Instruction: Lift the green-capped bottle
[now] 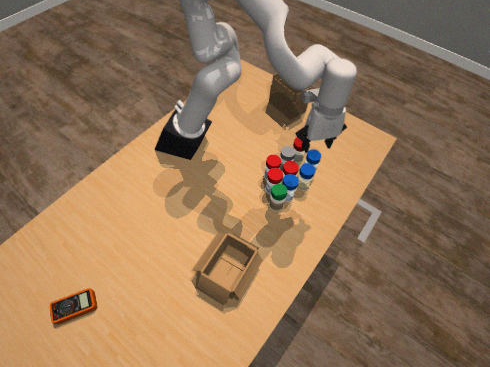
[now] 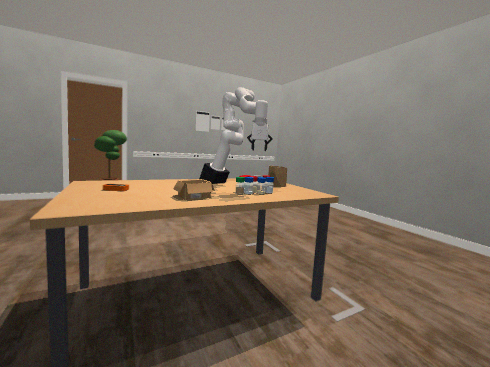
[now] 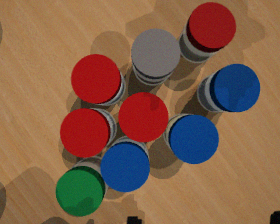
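The green-capped bottle (image 1: 279,193) stands upright at the near corner of a tight cluster of bottles with red, blue and grey caps (image 1: 291,168) on the wooden table. It also shows at the lower left of the wrist view (image 3: 80,191) and at the left end of the cluster in the exterior view (image 2: 240,185). Next to it stand a blue-capped bottle (image 3: 125,167) and a red-capped bottle (image 3: 85,132). My gripper (image 1: 314,142) (image 2: 259,145) hangs open and empty well above the far side of the cluster, pointing down.
An open cardboard box (image 1: 227,268) sits in front of the cluster. A brown bag-like block (image 1: 286,98) stands behind it near the table's far edge. An orange multimeter (image 1: 73,305) lies at the near left. The arm's black base (image 1: 182,139) is left of the bottles.
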Robot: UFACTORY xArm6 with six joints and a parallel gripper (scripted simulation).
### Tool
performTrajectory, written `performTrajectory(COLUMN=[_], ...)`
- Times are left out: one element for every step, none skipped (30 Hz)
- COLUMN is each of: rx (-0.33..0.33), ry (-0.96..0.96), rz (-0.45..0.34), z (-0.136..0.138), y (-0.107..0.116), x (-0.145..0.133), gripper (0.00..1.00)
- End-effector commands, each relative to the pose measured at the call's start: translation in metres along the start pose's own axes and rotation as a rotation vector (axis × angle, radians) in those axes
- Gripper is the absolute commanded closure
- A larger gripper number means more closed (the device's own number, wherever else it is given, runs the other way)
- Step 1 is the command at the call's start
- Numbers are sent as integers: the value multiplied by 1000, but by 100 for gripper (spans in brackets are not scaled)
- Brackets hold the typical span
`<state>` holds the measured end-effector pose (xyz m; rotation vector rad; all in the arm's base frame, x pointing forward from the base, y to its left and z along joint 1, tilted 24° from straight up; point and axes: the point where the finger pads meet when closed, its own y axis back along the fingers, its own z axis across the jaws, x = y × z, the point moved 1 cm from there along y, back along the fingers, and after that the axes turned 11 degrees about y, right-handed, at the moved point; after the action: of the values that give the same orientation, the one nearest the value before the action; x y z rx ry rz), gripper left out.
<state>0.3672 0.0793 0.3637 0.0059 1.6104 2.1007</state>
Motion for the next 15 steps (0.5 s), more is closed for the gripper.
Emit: performTrajectory(rx=[1,2,3,4,5,5,5,5,5,5,5,5,5,4,3], ry=[-191,-242,-292,-342,-393,-393,-393,-393,-393,-393,-393,-393,-438,-490,-543], rz=[0,1,2,3,4,4,4,4,4,4,4,4,4,4,3], z=[-27,-35,-42,-49,-56,-56,-56,-56,-56,-56,-56,-56,-63,-70,-77], y=[-5,-6,-8,-9,-11,-11,-11,-11,-11,-11,-11,-11,-12,-13,-14], x=[-6,-8,-9,-11,-12,-12,-12,-12,-12,-12,-12,-12,-12,-12,-12], gripper=[21,21,21,21,21,21,21,21,21,21,21,21,21,21,21])
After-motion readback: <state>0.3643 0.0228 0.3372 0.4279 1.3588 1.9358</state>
